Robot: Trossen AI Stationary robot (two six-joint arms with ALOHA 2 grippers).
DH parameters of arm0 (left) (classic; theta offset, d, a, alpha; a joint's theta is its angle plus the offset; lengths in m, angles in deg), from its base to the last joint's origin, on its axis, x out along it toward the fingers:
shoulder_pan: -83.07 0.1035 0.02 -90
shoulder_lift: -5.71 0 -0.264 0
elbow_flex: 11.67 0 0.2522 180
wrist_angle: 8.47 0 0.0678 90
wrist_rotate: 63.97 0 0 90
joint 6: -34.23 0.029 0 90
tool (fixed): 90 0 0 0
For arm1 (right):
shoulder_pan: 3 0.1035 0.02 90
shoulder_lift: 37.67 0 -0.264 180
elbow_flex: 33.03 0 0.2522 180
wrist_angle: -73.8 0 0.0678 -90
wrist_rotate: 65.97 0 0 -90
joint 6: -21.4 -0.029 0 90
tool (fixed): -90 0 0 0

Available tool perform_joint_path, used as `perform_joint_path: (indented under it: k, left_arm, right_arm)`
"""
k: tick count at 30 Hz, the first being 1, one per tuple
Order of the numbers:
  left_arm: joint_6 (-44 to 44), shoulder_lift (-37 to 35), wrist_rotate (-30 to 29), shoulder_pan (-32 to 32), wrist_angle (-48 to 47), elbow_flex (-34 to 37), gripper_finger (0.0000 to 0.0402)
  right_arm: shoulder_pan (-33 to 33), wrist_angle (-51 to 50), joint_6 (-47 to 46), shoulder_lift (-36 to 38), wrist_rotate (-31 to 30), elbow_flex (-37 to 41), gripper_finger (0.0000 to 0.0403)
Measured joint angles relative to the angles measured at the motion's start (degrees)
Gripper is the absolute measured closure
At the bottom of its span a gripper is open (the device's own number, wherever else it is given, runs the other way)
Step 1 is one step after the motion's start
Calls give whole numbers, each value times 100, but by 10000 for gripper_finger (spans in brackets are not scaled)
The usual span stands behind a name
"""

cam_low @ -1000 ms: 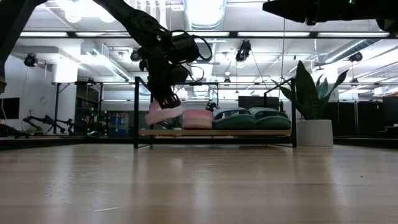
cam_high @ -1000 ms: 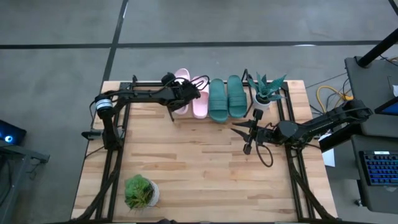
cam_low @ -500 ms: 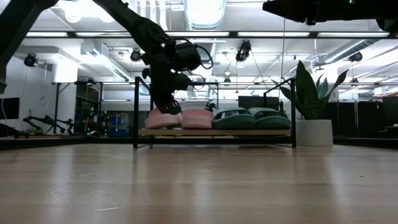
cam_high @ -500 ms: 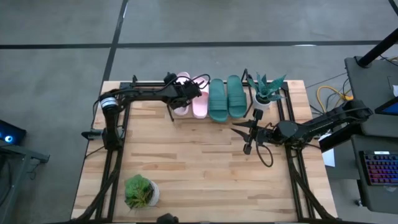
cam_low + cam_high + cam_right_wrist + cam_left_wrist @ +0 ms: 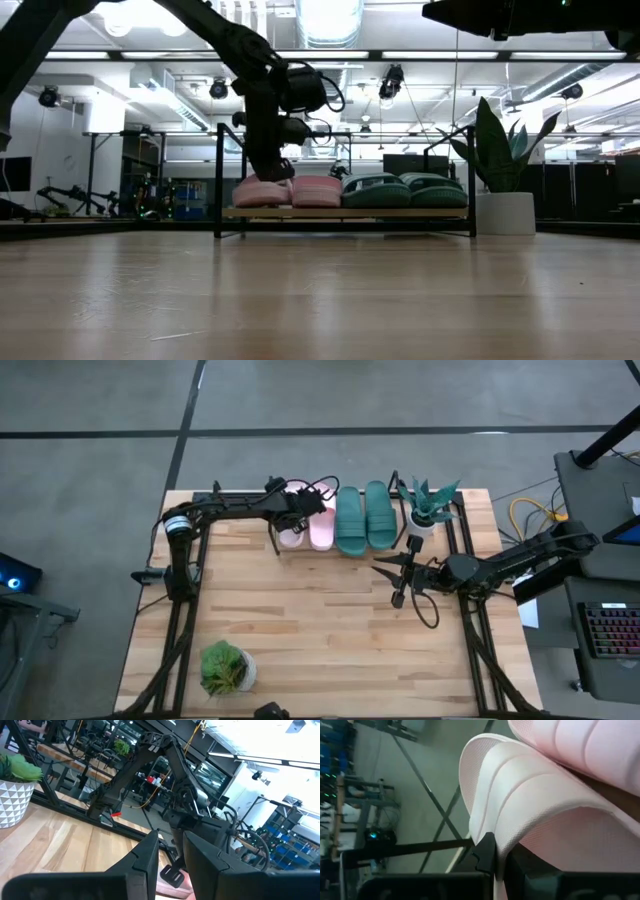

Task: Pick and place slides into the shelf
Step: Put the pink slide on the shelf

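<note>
Four slides lie side by side on the shelf (image 5: 390,488), a low black-rod rack with a pale board (image 5: 345,212) at the table's far edge. From the left they are a pink slide (image 5: 290,536), a second pink slide (image 5: 321,526) and two teal slides (image 5: 349,520) (image 5: 379,515). My left gripper (image 5: 297,512) is above the leftmost pink slide (image 5: 260,190) and shut on it. My right gripper (image 5: 392,580) hangs open over the table's right half, near nothing. My left gripper pinches the leftmost pink slide by the edge of its wide strap (image 5: 506,847), with one finger (image 5: 486,851) outside and the other under the strap. The fingers come slanting down from the table's left. The slide lies flat with its sole on the shelf's board.
A tall potted plant (image 5: 430,505) stands just right of the shelf. A small leafy plant in a white pot (image 5: 228,668) sits at the table's near left. Black arm-mount frames run along both sides. Bare wood lies between the arms.
My left gripper has carried the pink slide down. The slide hung tilted in front of the shelf's left end, with one end low. Now it lies flat on the board beside the other pink slide. The gripper is still shut on it.
</note>
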Motion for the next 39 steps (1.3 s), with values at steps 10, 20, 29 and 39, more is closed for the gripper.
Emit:
perform_joint_path:
  k: [10, 20, 29, 39]
  left_arm:
    - [-799, -7, 352, -17, -733, -356, 401]
    - [-1047, -15, 351, -23, -1124, -348, 401]
    - [-579, -15, 306, -24, -1380, -369, 401]
    - [-753, -15, 364, -40, -1362, -369, 401]
  right_arm:
    - [0, 4, 0, 0, 0, 0, 321]
    - [0, 2, 0, 0, 0, 0, 321]
    - [0, 2, 0, 0, 0, 0, 321]
    - [0, 3, 2, 0, 0, 0, 321]
